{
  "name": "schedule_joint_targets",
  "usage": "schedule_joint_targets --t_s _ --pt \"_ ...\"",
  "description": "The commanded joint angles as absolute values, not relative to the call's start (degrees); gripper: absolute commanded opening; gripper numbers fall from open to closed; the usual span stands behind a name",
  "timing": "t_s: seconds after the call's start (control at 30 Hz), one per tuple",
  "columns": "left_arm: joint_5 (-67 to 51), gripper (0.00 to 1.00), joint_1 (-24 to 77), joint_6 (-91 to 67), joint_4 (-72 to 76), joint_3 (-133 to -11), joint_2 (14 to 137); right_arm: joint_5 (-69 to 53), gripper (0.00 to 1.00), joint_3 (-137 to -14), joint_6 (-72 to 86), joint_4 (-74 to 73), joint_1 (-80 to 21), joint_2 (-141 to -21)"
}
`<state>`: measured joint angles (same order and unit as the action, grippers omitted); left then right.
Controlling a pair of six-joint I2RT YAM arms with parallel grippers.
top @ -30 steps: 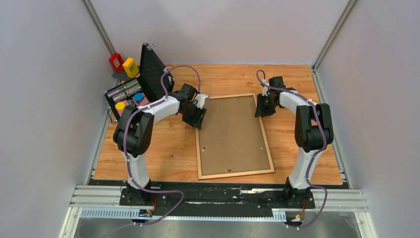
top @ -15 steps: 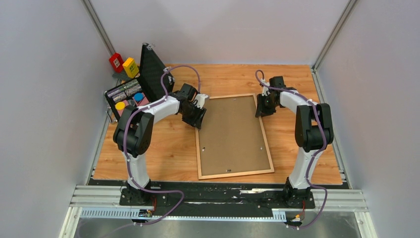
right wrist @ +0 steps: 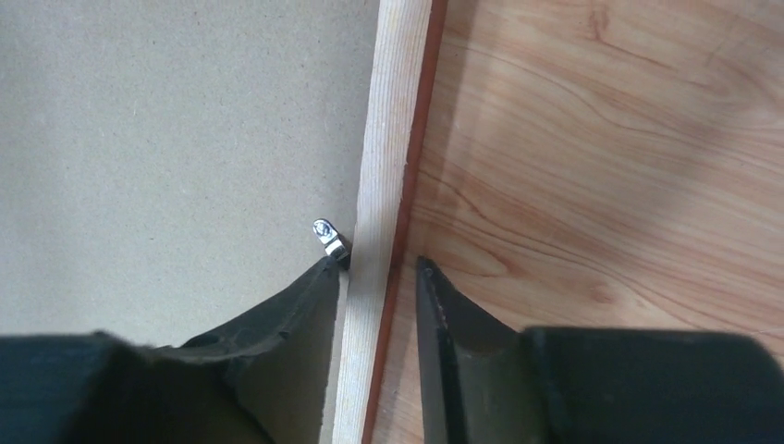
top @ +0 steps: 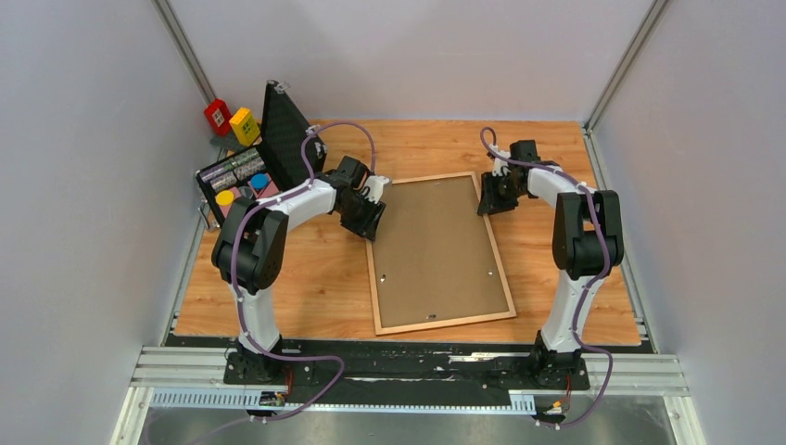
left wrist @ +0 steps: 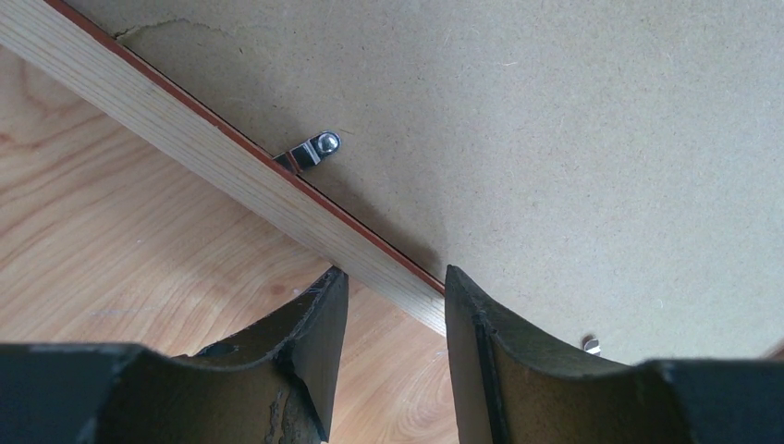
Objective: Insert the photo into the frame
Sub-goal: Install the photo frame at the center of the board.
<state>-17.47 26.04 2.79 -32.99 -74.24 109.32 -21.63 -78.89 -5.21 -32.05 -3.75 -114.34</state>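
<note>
- The frame [top: 445,323] lies face down on the wooden table [top: 306,287], pale back upward, long sides running away from me and a little askew
- A brown backing board [top: 436,246] fills its opening
- My left gripper [left wrist: 393,287] sits about a third of the way down the frame's left rail from the far corner
- Its jaws are parted wider than that rail: one finger is at the outer edge on the table side, the other is at the inner edge by the board, so I read it as not yet clamped on the rail
- A small metal clip [left wrist: 314,148] lies across the rail's inner edge onto the board, a short way ahead of the left fingers
- My right gripper [right wrist: 377,268] straddles the right rail near the far corner, with a narrow opening, easing open around the wood
- Its inner fingertip touches another metal tab [right wrist: 328,236]; the outer one is at the reddish edge
</note>
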Motion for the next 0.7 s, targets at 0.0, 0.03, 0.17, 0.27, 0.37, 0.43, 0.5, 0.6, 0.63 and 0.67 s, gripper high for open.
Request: schedule_joint_targets --t_s 0.0,0.03,0.17,0.27,0.37,0.43,0.5,0.6,0.63,0.67 --pt "-18.50 0.50 26.19 3.72 -32.87 -74.98 108.65 -23.25 0.40 -80.13 -7.56 -29.18 -3.43 -114.39" --pt "-18.52 0.50 26.19 3.71 -32.87 -74.98 108.64 -23.44 0.45 -79.87 -7.69 -29.25 -3.49 -113.97" --pt "-18.46 0.50 26.19 3.78 -32.92 -75.08 108.63 -22.84 0.59 -79.33 -8.20 -29.26 -3.55 -112.70" --pt "-18.51 0.50 26.19 3.86 -32.96 -75.15 108.63 -22.13 0.59 -79.19 -8.88 -29.34 -3.53 -112.58" --pt "-18.57 0.50 26.14 3.79 -33.08 -75.28 108.71 -21.60 0.57 -79.04 -9.66 -29.52 -3.68 -112.75" --pt "-18.55 0.49 26.14 3.86 -33.15 -75.43 108.79 -20.96 0.55 -78.97 -10.41 -29.55 -3.90 -112.83" --pt "-18.47 0.50 26.17 3.87 -33.29 -75.49 108.88 -20.39 0.52 -78.82 -11.18 -29.45 -4.03 -112.90" --pt "-18.57 0.50 26.16 3.93 -33.29 -75.50 109.04 -19.87 0.50 -78.77 -12.01 -29.22 -4.28 -113.04" --pt "-18.60 0.49 26.17 3.88 -33.24 -75.56 109.17 -19.80 0.49 -78.71 -12.11 -29.02 -4.29 -113.07" --pt "-18.58 0.49 26.19 3.88 -33.27 -75.62 109.21 -19.62 0.48 -78.60 -12.20 -28.76 -4.46 -113.19"
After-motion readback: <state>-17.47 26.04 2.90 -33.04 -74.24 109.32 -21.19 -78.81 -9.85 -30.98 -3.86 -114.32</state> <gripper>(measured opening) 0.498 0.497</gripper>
